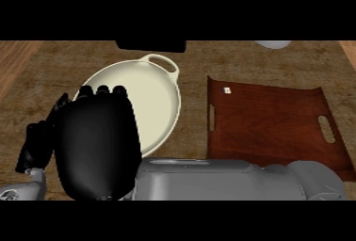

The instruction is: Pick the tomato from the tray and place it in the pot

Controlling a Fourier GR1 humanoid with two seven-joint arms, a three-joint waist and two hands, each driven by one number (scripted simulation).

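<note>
The cream pot (149, 89) with looped handles stands at centre left on the counter. My right hand (97, 141) hangs over the pot's left half with its back towards me and its fingers curled down. Its grey forearm (230, 181) crosses the lower edge from the right. The tomato shows nowhere; it is hidden under the curled right hand. The brown wooden tray (271, 127) lies to the right of the pot with a small white object near its upper left corner. My left hand (35, 143) rests open at the left edge, fingers up.
A dark object (151, 45) sits at the far edge behind the pot. A pale rounded object (272, 44) shows at the top right. Wooden counter surrounds the pot and tray.
</note>
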